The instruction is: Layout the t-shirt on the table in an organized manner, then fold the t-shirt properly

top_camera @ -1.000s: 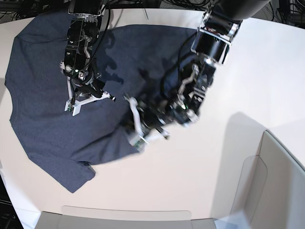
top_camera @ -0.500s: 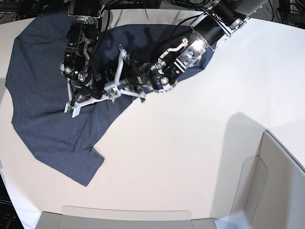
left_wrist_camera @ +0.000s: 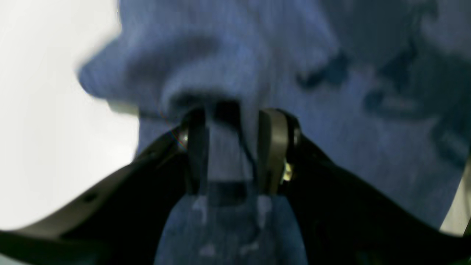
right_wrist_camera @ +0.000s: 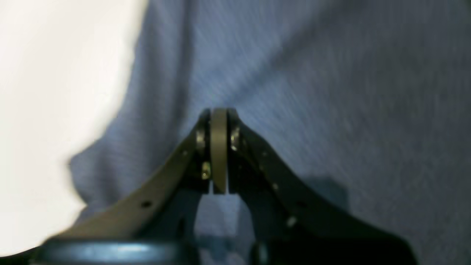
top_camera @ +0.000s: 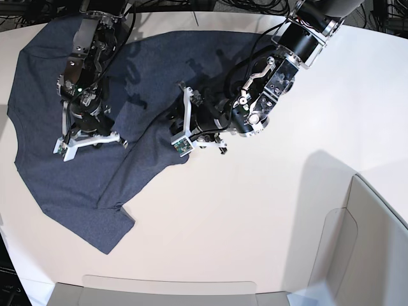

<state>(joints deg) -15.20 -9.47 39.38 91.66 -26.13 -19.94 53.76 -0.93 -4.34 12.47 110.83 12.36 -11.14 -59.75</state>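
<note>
Two arms cover your t-shirt (top_camera: 76, 185), spread sideways on the tabletop (top_camera: 268, 210): left fingers (left_wrist_camera: 272, 147) spread, right fingers (right_wrist_camera: 219, 147) pressed together.

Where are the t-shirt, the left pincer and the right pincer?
t-shirt (top_camera: 44, 95), base view, flat body panel.
left pincer (left_wrist_camera: 232, 147), left wrist view, gap between its parted fingertips.
right pincer (right_wrist_camera: 219, 147), right wrist view, closed fingertips.

- Base view is sharp and evenly bright; the white counter (top_camera: 268, 210) nearly washes out, with a soft grey shadow at right of frame
- Both wrist views are smeared with blur; the counter blows out white at their left edges
</note>
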